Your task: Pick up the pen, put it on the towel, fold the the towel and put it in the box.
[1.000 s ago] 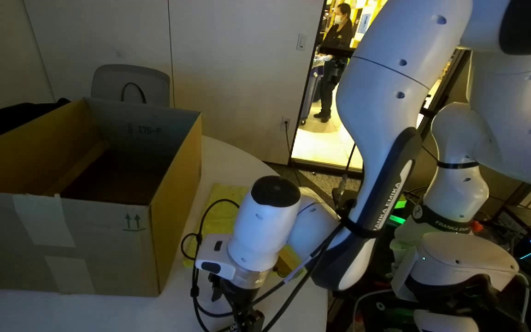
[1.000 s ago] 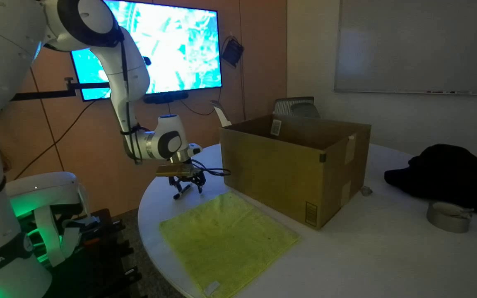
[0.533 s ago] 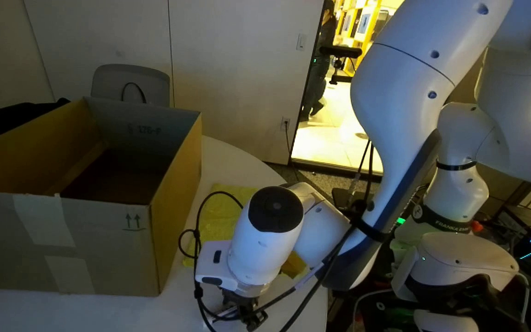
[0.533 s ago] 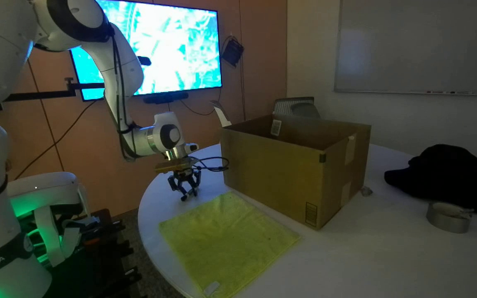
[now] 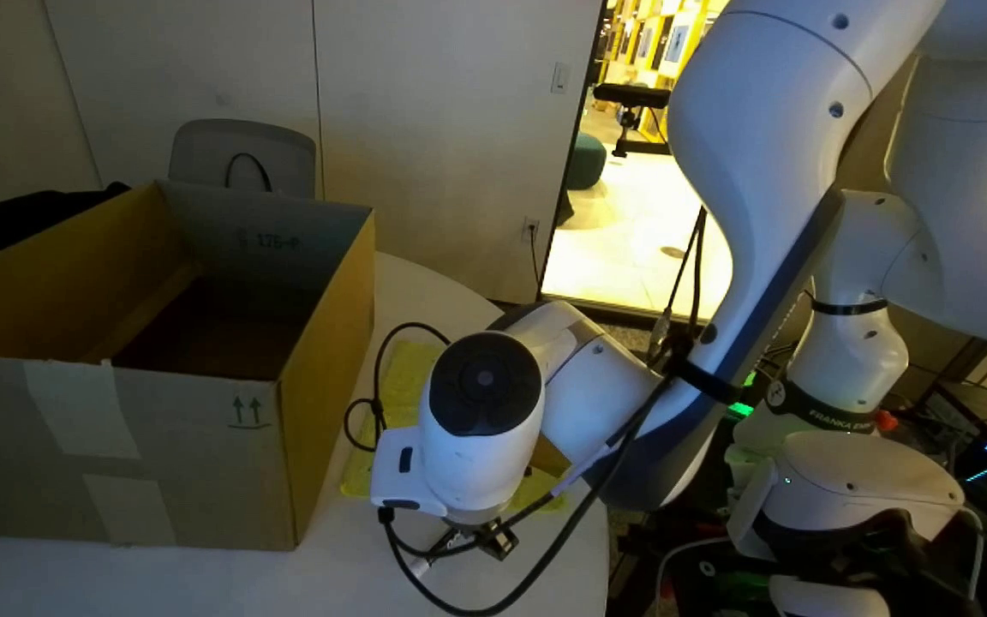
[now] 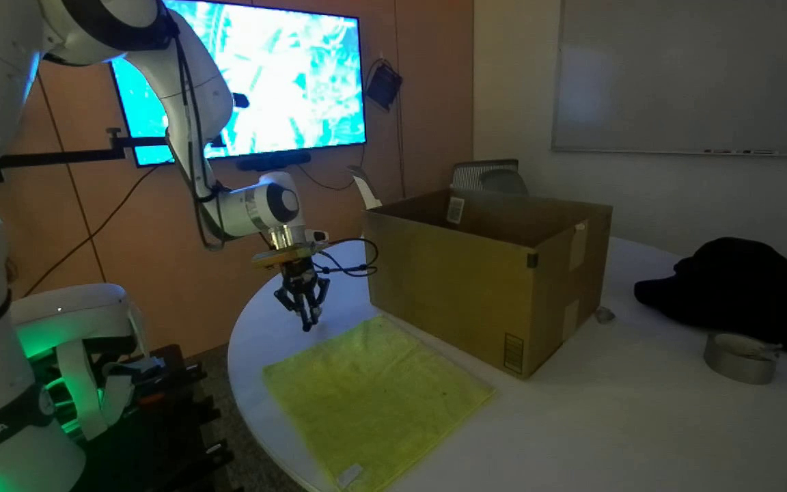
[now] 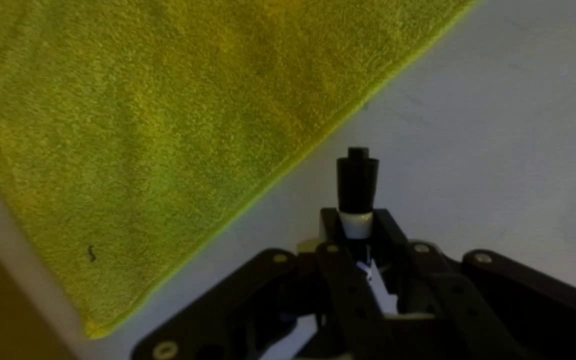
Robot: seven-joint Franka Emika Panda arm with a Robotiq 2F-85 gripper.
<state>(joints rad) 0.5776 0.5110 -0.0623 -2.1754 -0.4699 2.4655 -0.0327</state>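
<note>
Pen [image 7: 357, 185] tight in 2-finger gripper [image 7: 358, 226] — towel [image 6: 376, 396] just beside, box [image 6: 448, 273] between pen and black bundle [image 6: 735, 294]

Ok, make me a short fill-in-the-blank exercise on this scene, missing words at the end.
1. Of the task's things, the gripper is closed on the ____.
2. The towel lies spread flat on the ____.
3. The box stands with its top ____.
4. In an exterior view, two arrows printed on the box point ____.

Missing words: pen; table; open; up.

One pen [image 7: 357, 190], one towel [image 6: 376, 400], one box [image 6: 448, 280].
</note>
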